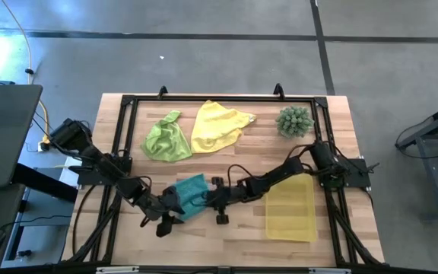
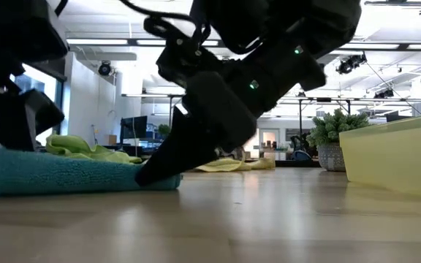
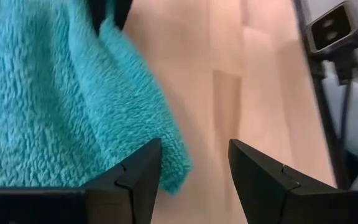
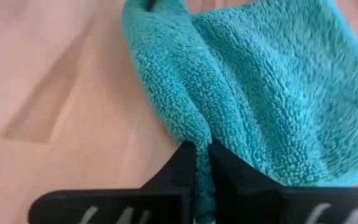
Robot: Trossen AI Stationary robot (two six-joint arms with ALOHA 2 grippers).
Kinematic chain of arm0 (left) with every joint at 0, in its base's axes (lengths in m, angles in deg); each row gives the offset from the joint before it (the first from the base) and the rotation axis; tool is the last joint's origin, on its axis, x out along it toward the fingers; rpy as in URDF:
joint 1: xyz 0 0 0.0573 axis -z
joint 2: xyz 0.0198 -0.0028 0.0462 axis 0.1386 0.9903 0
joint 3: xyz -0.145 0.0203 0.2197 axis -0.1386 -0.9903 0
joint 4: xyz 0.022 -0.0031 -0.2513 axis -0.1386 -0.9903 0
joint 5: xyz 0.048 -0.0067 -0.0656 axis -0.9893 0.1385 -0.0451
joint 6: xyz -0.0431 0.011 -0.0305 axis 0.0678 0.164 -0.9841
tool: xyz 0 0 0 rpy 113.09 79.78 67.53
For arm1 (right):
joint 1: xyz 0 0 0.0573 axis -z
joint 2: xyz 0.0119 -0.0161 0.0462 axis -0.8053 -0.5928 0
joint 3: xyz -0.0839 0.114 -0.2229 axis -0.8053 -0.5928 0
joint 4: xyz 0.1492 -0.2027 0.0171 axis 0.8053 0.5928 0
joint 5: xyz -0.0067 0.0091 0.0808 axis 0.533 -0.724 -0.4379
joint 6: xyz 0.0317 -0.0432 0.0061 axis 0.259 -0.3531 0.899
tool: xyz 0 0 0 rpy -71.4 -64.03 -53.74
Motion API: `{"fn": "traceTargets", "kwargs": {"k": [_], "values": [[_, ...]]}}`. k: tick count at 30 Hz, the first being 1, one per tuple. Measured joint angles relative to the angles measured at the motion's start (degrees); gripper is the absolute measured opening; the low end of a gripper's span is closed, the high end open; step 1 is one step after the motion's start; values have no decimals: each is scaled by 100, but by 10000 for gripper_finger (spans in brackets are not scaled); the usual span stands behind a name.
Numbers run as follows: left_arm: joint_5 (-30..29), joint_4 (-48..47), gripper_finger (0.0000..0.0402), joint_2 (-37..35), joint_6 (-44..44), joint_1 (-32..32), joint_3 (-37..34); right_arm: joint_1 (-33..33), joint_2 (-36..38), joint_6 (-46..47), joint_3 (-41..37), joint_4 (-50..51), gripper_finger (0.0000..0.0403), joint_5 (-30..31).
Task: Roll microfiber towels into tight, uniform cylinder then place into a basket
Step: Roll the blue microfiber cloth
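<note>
A teal towel (image 1: 191, 194) lies rumpled on the table near its front edge, between my two grippers. My right gripper (image 4: 202, 155) is shut on the towel's right side. My left gripper (image 3: 194, 177) stands open at the towel's near left corner (image 3: 173, 168), and that corner lies beside one finger. A lime green towel (image 1: 167, 138) and a yellow towel (image 1: 219, 125) lie crumpled at the far side. The yellow basket (image 1: 290, 207) rests flat at the near right with nothing in it. My right gripper pinches a raised ridge of the teal towel (image 4: 194, 127) between its two fingers, at the towel's right edge. Whether that ridge is a fold or a hem I cannot tell. The fingers slant down from the table's right. The towel lies on the table (image 2: 71, 175). My left gripper has the towel's corner next to one finger (image 3: 138, 180); whether they touch I cannot tell.
A spiky green plant (image 1: 293, 120) in a pot stands at the far right. A black frame (image 1: 204, 97) runs around the table top. Bare wood shows in front of the towel and between it and the basket.
</note>
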Motion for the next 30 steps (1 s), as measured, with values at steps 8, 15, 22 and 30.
{"fn": "traceTargets", "kwargs": {"k": [8,15,22,30], "values": [[-84,26,176,-284,495,20,6,562,0,1998,-11,-276,4,-1842],[-597,30,176,-282,1311,20,6,910,17,3870,-5,-367,4,-3177],[-1373,-5,176,-180,2110,139,8,1072,24,4485,-3,-202,4,-3238],[-1554,-196,176,188,2149,151,10,1059,50,4433,6,114,4,-2460]]}}
